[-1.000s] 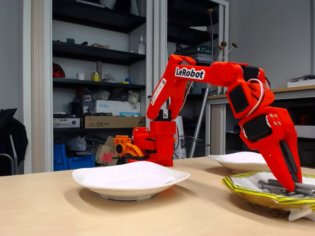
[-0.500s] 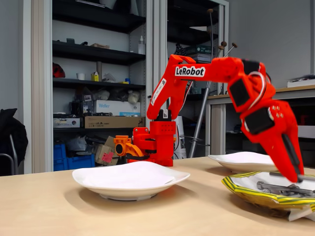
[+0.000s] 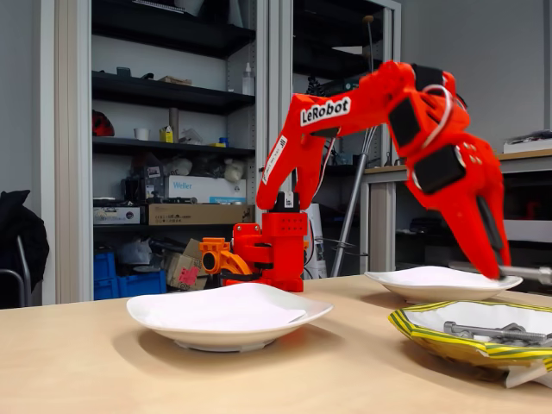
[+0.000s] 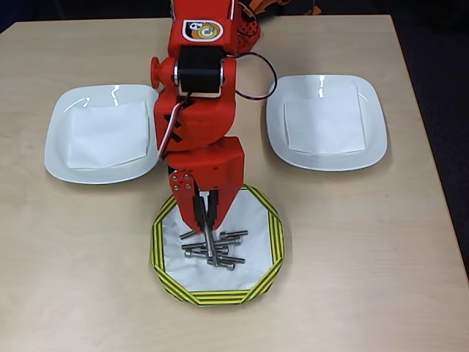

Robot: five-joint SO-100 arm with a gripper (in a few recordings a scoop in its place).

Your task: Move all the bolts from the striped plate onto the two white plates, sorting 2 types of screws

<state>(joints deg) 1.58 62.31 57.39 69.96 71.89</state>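
Observation:
My red gripper [image 4: 207, 222] [image 3: 498, 269] hangs above the striped plate [image 4: 165, 253] [image 3: 414, 326], shut on one long bolt [image 4: 210, 246] [image 3: 533, 274]. The bolt sticks out past the fingertips, lifted off the pile. Several bolts [image 4: 233, 236] [image 3: 487, 330] lie heaped in the middle of the striped plate. In the overhead view, one white plate [image 4: 58, 136] lies at the left and the other white plate [image 4: 374, 121] at the right, each lined with a white paper square and with no bolts on it. The fixed view shows the white plates nearer [image 3: 164, 315] and farther [image 3: 388, 278].
The arm's base [image 3: 272, 250] stands at the table's far edge between the white plates. Bare wooden table [image 4: 352, 257] surrounds the striped plate. Shelves and a desk stand behind the table in the fixed view.
The gripper has risen from the striped plate's pile, carrying a long bolt up with it, and the upper arm has tilted higher.

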